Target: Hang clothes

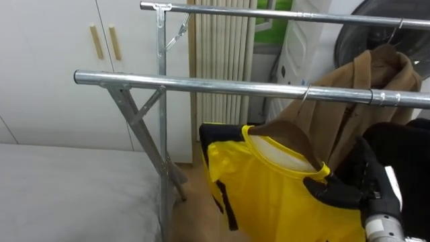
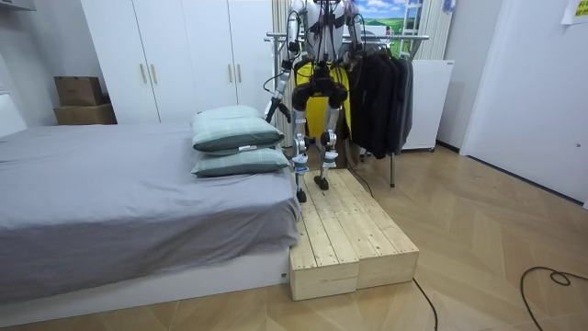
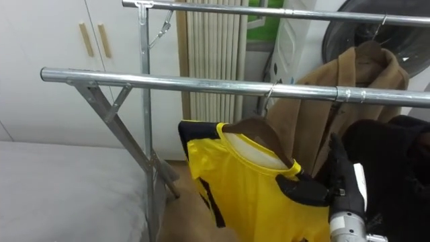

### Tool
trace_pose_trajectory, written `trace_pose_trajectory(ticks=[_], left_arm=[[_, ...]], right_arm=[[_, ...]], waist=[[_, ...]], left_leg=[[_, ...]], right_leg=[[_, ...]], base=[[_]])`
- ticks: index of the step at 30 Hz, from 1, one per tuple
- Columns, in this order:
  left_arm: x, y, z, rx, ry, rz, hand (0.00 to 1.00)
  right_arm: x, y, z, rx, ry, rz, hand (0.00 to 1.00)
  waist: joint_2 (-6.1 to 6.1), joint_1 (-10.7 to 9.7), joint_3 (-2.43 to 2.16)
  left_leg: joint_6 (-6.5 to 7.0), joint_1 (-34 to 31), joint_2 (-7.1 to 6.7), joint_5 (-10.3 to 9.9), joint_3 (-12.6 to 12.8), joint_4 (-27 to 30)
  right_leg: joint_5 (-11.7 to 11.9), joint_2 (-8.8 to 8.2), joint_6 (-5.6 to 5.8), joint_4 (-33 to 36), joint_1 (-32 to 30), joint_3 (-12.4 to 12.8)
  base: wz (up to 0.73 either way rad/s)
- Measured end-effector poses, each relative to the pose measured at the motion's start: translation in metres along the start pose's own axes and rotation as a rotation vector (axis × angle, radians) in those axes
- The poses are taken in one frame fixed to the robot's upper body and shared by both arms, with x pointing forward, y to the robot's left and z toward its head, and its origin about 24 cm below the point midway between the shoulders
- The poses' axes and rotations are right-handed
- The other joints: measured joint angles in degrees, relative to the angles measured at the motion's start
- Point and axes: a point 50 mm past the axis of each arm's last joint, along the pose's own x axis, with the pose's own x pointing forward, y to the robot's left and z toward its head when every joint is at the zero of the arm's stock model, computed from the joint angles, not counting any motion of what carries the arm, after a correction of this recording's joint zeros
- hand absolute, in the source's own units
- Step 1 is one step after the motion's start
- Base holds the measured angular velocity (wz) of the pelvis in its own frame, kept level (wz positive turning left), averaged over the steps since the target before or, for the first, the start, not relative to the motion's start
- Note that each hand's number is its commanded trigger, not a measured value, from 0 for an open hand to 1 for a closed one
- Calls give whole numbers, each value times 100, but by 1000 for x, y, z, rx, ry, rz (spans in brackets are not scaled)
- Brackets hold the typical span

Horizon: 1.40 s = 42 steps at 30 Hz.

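Yellow shirt [image 1: 269,195] hangs collar-up from rail [image 1: 222,84], hanger [image 1: 283,131] sloping right; right hand [image 1: 349,193] is open beside its shoulder.

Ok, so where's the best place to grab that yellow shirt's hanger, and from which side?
Grip the brown hanger at its neck, just under the wire hook over the near rail. Come from the left: the rail there is bare, while the tan coat and the right robot hand crowd the right.
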Motion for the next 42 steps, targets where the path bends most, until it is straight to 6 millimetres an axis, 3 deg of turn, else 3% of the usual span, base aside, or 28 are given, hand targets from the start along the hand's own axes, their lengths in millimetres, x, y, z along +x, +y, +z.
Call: trace_pose_trajectory(ticks=[9,20,27,33,37,42], left_arm=[[0,-1,-6,-5,10,-4,0],[0,0,-11,-33,26,-14,0],[0,1,-12,-41,29,-13,0],[1,2,-12,-50,32,-15,0],[0,0,-12,-57,31,-24,0],[0,-2,-10,-50,24,-30,0]], right_arm=[[-11,-6,-18,30,70,-9,0],[-26,-15,-46,42,178,-58,0],[-29,-16,-51,15,197,-55,0],[-42,-19,-75,-4,296,-44,0],[-49,-19,-87,-4,351,-36,0],[-59,-15,-105,0,434,5,0]], waist=[[-21,-98,-13],[-26,-368,-14],[-23,-372,-15],[-6,-372,-8],[60,-365,20],[109,-363,9]], left_leg=[[-1,29,1,0,8,-9],[9,43,3,-29,90,-20],[29,42,7,-41,95,-30],[23,53,10,-34,98,-37],[10,57,10,-28,110,-40],[31,48,15,-52,109,-40]], right_leg=[[13,7,18,1,28,3],[-13,23,-12,15,2,79],[-13,47,-11,1,-11,127],[12,50,19,-1,-1,125],[11,52,19,-1,-4,128],[-10,57,-12,2,-14,124]], base=[[0],[-3],[-3],[0],[0],[0]])
